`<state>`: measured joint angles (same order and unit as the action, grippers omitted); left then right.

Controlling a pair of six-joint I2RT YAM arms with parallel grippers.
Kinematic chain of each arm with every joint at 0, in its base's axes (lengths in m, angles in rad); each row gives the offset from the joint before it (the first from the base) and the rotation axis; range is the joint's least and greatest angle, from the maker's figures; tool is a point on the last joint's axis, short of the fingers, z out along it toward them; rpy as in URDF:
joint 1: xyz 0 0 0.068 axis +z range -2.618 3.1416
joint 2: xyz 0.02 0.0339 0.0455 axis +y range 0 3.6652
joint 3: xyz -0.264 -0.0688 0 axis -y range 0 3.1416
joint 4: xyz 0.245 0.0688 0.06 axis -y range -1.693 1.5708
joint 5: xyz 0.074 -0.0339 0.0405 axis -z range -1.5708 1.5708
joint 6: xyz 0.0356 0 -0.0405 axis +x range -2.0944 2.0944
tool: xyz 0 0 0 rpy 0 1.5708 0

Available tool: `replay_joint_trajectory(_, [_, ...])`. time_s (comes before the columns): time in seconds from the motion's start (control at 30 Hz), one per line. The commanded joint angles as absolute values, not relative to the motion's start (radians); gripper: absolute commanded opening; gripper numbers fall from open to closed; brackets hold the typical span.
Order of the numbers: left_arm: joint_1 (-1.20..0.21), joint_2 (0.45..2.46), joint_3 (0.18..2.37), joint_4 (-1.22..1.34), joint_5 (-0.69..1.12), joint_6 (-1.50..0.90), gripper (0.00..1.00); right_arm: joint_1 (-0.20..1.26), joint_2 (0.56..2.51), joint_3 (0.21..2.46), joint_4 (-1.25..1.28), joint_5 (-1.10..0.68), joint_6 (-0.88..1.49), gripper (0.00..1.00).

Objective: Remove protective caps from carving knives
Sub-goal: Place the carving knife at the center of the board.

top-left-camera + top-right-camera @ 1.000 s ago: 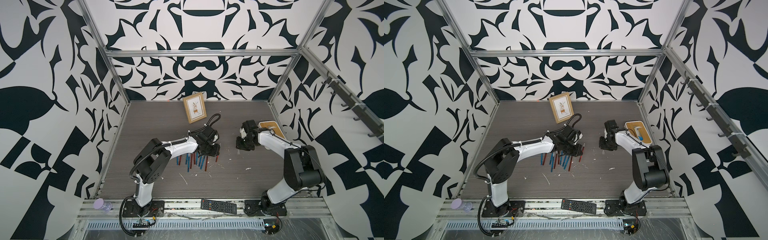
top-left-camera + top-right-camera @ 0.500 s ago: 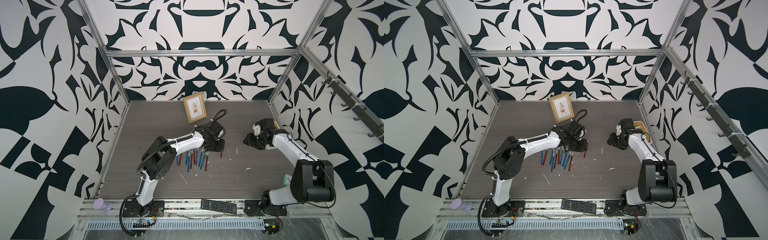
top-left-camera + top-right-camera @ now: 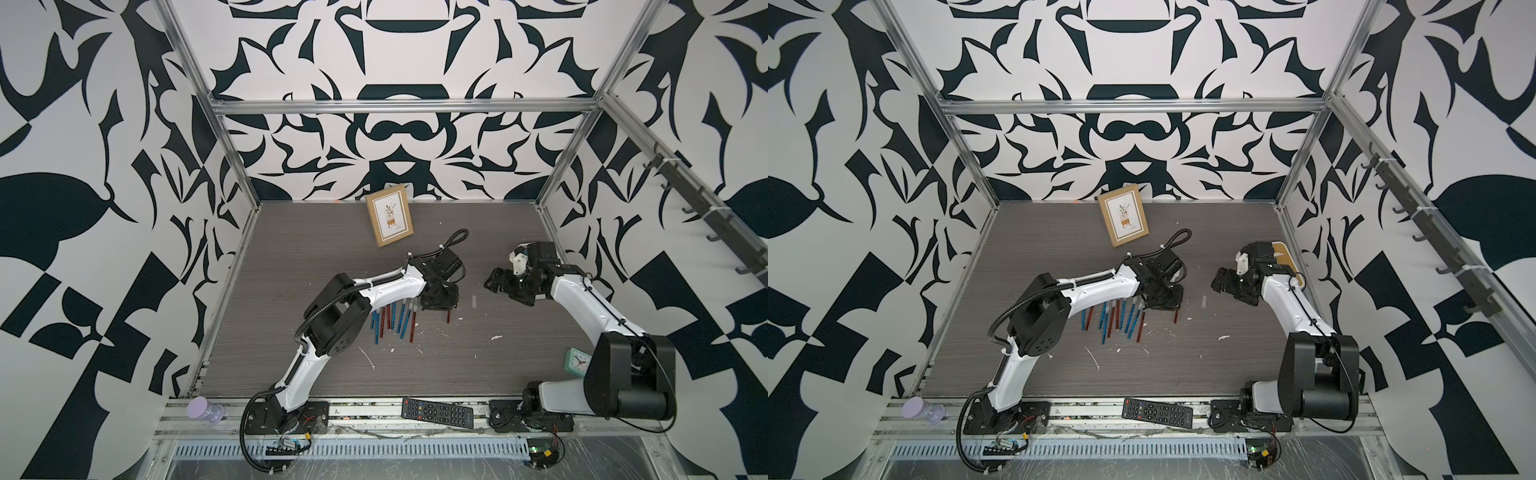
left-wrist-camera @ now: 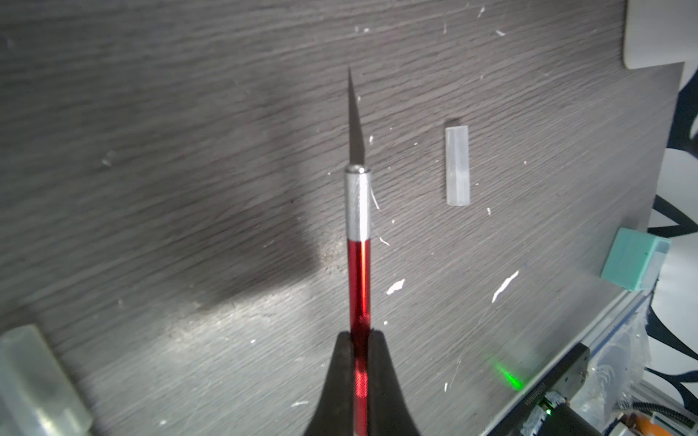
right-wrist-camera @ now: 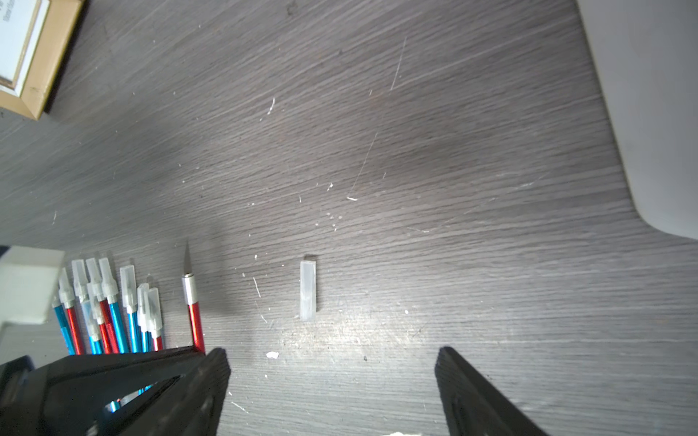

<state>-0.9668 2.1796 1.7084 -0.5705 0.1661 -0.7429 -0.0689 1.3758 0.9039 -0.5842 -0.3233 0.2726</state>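
While its bare grey blade is tapering to a sharp point beyond a knurled silver collar, the thin, glossy red-handled carving knife is sitting clamped at mid-handle in the left tool, whose black fingers are pressing together on it. Just beside the blade and apart from it, a short, flat, translucent whitish plastic protective cap is lying loose on the dark grey wood-grain tabletop, roughly parallel to the knife. On the knife's other side, a cluster of blue- and red-handled carving knives is lying packed together, their visible tips wearing whitish sleeves. The right tool is hovering near the loose cap with its fingers standing wide apart, gripping nothing. Farther off, a tan wooden picture frame is standing near the back wall, and a black remote control is lying on the front rail.
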Motion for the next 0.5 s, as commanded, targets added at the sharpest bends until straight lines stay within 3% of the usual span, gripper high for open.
replay_joint_trajectory(0.0, [-0.978, 2.211, 1.747, -0.645, 0.119, -0.789, 0.0, -0.07, 1.374, 0.899, -0.58, -0.361, 0.245, 0.89])
replay_joint_trajectory(0.47, [-0.991, 2.279, 1.804, -0.693, 0.108, -0.825, 0.04, -0.071, 1.375, 0.893, -0.565, -0.394, 0.244, 0.89])
